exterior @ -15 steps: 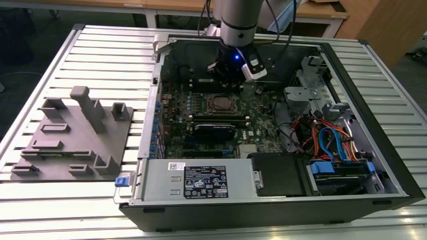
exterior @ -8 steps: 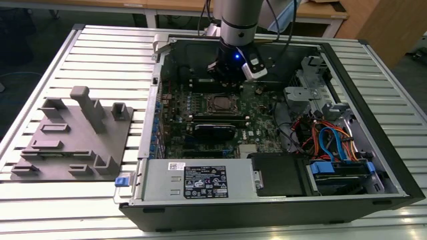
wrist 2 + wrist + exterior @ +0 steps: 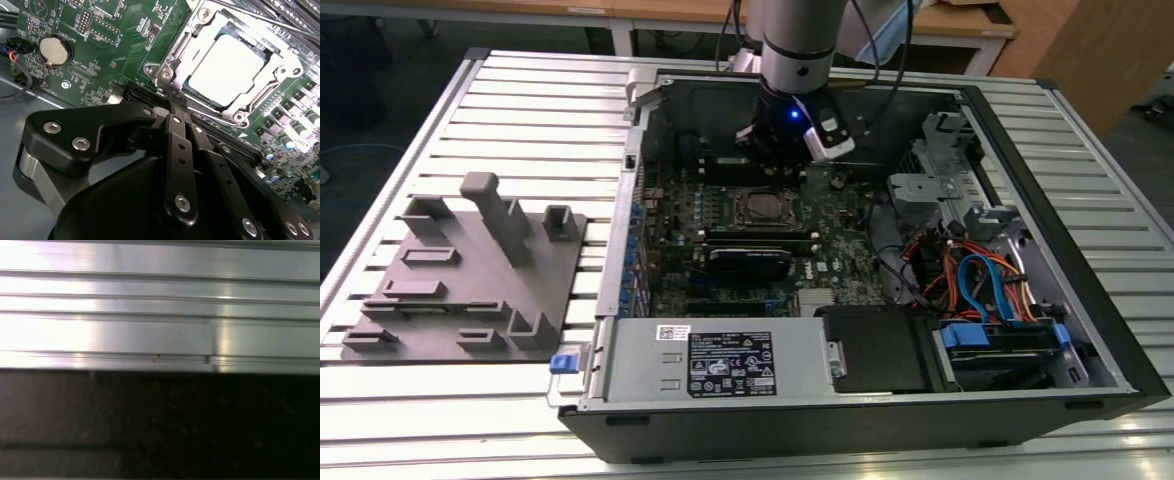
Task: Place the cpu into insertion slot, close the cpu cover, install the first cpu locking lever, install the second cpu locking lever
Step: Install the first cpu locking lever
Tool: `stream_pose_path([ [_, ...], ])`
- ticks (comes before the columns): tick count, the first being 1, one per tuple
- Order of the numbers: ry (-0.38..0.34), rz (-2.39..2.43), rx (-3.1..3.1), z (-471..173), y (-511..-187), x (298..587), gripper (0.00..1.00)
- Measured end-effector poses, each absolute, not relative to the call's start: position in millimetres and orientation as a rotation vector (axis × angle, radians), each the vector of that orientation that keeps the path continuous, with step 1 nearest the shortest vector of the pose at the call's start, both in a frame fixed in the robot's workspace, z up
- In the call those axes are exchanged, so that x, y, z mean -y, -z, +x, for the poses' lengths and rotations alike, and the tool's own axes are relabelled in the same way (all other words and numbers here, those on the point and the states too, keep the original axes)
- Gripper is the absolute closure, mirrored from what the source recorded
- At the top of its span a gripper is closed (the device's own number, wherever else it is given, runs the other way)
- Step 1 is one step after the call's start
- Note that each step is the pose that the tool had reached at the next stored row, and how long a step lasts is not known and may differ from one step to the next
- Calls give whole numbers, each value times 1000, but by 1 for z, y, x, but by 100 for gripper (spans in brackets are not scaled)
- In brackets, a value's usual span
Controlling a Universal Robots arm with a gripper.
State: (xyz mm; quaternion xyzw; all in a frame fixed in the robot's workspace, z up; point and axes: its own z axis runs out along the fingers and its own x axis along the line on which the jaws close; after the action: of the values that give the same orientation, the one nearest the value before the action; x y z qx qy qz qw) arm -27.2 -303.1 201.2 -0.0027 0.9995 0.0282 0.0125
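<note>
- Chip (image 3: pixel 225 67) sits flat in its socket on the green board (image 3: pixel 105 55), metal top facing up.
- Cover frame (image 3: pixel 172 47) lies down around the chip, so the cut-out leaves the chip top exposed.
- Gripper (image 3: pixel 172 97) in the second wrist view: jaws drawn together, holding nothing, tips at the socket's corner beside a thin lever (image 3: pixel 240 112) along the frame edge. Judged: a narrow closed tip suits pushing a lever.
- Exterior view: arm (image 3: pixel 794 60) reaches down into the open computer case (image 3: pixel 1067 330), above the socket.

ribbed metal surface (image 3: pixel 160 315) above dark band (image 3: pixel 160 425)
</note>
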Motion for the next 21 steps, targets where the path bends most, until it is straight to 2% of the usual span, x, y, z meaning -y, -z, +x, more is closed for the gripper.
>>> stream_pose_path([
  [18,-69,-9,-3116,-27,-201,303,89],
  [21,-42,-9,-3116,-27,-199,303,89],
])
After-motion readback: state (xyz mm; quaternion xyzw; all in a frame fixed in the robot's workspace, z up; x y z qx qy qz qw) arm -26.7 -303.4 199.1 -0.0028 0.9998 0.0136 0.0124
